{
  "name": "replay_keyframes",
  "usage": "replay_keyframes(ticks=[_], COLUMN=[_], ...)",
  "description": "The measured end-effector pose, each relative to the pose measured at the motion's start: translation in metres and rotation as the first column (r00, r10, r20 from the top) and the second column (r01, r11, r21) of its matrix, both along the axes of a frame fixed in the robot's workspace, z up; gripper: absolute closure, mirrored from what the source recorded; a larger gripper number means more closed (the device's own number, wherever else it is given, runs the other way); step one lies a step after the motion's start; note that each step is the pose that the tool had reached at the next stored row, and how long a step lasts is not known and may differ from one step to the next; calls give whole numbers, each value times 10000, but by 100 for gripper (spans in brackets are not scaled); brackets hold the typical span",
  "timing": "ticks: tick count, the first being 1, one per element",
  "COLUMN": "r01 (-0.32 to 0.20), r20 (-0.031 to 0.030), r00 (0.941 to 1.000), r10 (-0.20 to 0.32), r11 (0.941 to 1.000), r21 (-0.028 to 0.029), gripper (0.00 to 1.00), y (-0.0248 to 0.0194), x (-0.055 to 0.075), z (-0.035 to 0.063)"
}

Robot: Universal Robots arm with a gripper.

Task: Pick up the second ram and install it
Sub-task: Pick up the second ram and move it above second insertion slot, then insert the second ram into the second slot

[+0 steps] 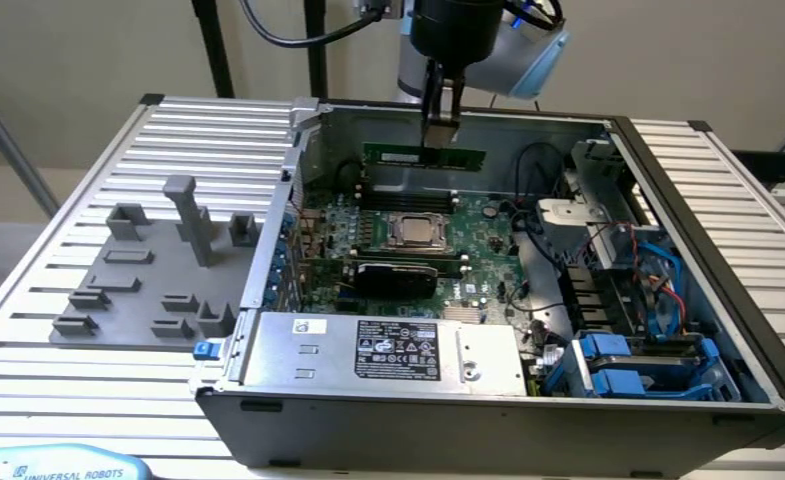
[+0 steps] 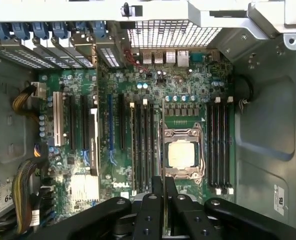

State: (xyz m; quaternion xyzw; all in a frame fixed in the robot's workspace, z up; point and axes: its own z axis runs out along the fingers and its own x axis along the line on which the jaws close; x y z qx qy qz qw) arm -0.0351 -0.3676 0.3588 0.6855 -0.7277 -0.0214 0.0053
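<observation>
The second ram [image 1: 412, 157], a narrow green stick, hangs level above the back of the motherboard [image 1: 479, 250] inside the open computer case. My gripper [image 1: 442, 142] is shut on its top edge near the middle. In the wrist view the black fingers [image 2: 151, 210] press together on the stick's thin edge [image 2: 164, 212], looking straight down at the board. The CPU socket [image 2: 182, 152] lies just beyond the fingertips, with long memory slots on one side [image 2: 143, 145] and on the other [image 2: 220, 145]. I cannot tell whether any slot holds a stick.
A grey fixture plate [image 1: 152, 270] with upright blocks lies on the slatted table at the exterior view's left of the case. The power supply [image 1: 379, 350] fills the near end, and blue drive bays [image 1: 632, 365] and cables [image 1: 632, 260] crowd the exterior view's right.
</observation>
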Motion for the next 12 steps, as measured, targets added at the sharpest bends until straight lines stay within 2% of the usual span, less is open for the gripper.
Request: replay_keyframes(ticks=[12], r01=[69], r20=[0], r00=[10000], r10=[-69], r11=[10000], r21=[0], gripper=[87], y=[1], x=[1], z=[-9])
